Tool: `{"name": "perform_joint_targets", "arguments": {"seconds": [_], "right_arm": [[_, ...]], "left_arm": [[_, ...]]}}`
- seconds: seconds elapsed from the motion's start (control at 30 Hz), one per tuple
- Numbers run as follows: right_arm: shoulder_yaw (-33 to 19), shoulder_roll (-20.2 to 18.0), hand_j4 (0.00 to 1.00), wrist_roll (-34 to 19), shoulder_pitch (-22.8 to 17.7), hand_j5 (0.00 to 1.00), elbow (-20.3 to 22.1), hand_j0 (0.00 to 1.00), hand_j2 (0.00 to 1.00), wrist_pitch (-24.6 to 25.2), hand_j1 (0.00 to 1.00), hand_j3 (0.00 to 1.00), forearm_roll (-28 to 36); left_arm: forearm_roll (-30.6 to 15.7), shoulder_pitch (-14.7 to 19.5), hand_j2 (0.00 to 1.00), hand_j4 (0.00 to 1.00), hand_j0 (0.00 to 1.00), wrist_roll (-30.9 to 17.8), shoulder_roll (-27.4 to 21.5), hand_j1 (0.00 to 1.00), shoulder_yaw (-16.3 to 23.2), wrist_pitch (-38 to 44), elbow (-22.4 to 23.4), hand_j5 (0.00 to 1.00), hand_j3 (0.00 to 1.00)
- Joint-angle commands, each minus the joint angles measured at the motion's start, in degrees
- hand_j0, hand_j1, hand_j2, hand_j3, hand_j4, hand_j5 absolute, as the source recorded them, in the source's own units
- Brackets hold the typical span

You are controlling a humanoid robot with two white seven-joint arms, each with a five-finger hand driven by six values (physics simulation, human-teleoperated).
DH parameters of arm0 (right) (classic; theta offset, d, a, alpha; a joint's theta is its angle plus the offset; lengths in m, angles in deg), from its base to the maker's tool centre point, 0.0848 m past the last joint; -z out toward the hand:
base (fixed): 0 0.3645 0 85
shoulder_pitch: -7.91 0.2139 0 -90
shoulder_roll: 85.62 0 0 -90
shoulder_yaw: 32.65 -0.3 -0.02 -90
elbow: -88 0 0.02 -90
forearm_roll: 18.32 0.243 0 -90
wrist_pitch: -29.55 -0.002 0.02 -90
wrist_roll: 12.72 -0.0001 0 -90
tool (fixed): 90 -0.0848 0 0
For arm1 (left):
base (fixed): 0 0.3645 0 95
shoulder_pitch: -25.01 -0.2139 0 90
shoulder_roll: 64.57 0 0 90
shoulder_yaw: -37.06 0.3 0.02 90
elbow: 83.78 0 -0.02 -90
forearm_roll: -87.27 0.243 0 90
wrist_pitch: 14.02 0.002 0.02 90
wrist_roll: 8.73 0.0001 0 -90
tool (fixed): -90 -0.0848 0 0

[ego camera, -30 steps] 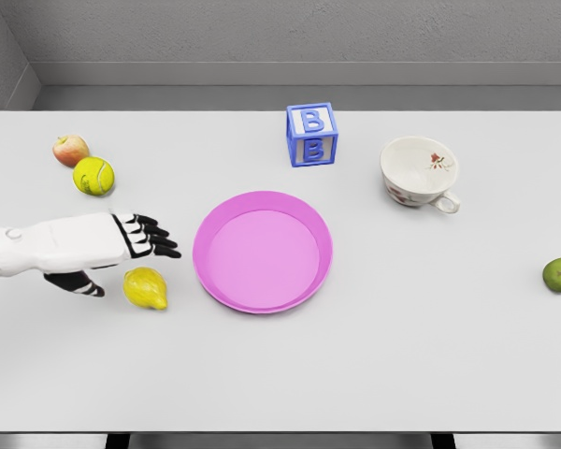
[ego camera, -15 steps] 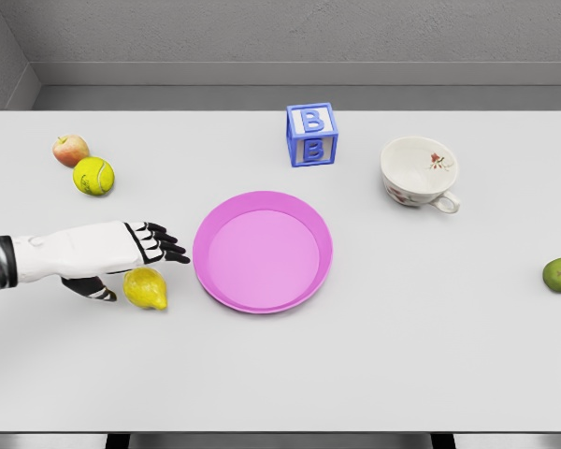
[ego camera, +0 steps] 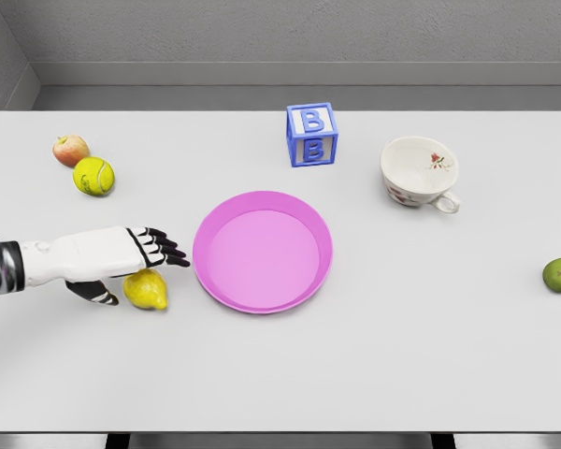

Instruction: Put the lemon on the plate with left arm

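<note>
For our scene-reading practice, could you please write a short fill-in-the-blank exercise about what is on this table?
1. The plate is coloured ____.
2. The toy block shows the letter ____.
3. The lemon lies to the ____ of the plate in the picture.
4. The left robot hand is over the lemon with its fingers ____.

Missing words: pink; B; left; open

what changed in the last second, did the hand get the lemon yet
The left hand moved toward the near edge of the table and a little toward the plate, coming down over the lemon, with its thumb now beside the fruit. Its fingers are spread, not closed on the lemon, which has not moved. The plate, apple, tennis ball, block and cup stayed put.
</note>
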Motion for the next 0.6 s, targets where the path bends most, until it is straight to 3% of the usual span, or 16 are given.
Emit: {"name": "perform_joint_targets", "arguments": {"seconds": [0.0,0.57], "right_arm": [[-0.01,0.0,1.0,-0.01,0.0,1.0,0.01,1.0,1.0,0.0,1.0,1.0,0.02],[-0.01,0.0,1.0,-0.01,0.0,1.0,0.01,1.0,1.0,0.0,1.0,1.0,0.02]], "left_arm": [[-0.16,0.0,1.0,1.0,1.0,0.03,0.07,1.0,-0.02,0.13,0.0,1.0,1.0],[0.46,-0.09,1.0,1.0,1.0,0.11,0.51,1.0,-0.19,0.13,0.62,1.0,1.0]]}}
